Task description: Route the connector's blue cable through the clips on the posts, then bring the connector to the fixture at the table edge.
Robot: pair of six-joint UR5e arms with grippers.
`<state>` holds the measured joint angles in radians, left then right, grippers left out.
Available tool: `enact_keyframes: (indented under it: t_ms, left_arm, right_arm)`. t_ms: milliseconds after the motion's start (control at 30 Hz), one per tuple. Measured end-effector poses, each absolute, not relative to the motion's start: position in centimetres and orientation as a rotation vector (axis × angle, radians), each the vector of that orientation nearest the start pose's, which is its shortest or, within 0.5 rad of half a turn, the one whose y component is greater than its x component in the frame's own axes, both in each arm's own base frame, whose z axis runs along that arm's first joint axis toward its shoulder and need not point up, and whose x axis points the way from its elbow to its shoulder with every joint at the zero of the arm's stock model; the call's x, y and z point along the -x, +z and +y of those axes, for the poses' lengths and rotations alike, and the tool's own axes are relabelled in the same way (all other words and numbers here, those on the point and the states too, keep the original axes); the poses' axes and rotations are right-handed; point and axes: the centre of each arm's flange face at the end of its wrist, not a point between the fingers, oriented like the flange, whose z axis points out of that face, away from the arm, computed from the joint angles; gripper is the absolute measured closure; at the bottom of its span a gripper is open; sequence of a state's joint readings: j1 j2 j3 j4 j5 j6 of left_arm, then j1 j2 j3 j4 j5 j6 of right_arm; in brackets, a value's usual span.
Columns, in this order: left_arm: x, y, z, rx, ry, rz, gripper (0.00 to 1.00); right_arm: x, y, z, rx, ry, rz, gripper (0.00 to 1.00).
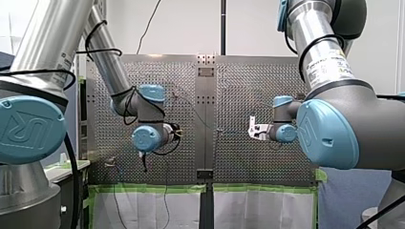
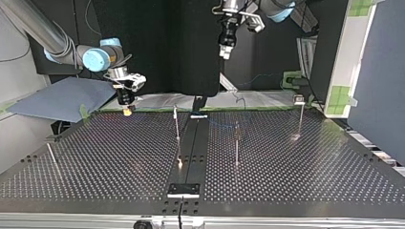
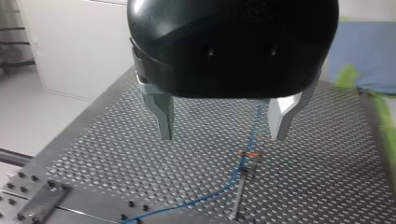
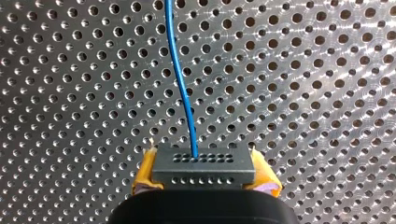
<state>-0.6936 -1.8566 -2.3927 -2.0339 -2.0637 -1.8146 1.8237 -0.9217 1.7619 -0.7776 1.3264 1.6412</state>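
Note:
In the right wrist view my right gripper (image 4: 205,176) is shut, its yellow pads (image 4: 145,171) clamped on a dark connector (image 4: 204,161) with rows of small holes. The blue cable (image 4: 180,70) leaves the connector's face and runs ahead over the perforated plate. In the top view that gripper (image 2: 126,110) hangs low over the far edge at the left. My left gripper (image 3: 222,137) is open and empty, high above the table (image 3: 116,154). Beneath it the blue cable (image 3: 252,130) passes a thin post (image 3: 239,191) with an orange clip (image 3: 251,154).
Thin posts stand on the plate in the top view: one left of the centre strip (image 2: 176,125), one right of it (image 2: 236,145), one at the far right (image 2: 301,117). A black fixture plate (image 2: 183,190) sits at the near edge. Blue cloth (image 2: 62,98) lies beyond the far left corner.

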Motion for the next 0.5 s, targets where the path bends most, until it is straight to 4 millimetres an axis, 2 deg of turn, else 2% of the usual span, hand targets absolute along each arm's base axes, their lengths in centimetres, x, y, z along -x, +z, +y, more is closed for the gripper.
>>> enact_keyframes:
  t_ms: [500]
  left_arm:
    - [-20.9,9.3,-27.0,-0.021,-0.262,1.646,0.0]
  right_arm:
    - [-30.2,10.7,-55.5,-1.595,1.573,-1.052,1.0]
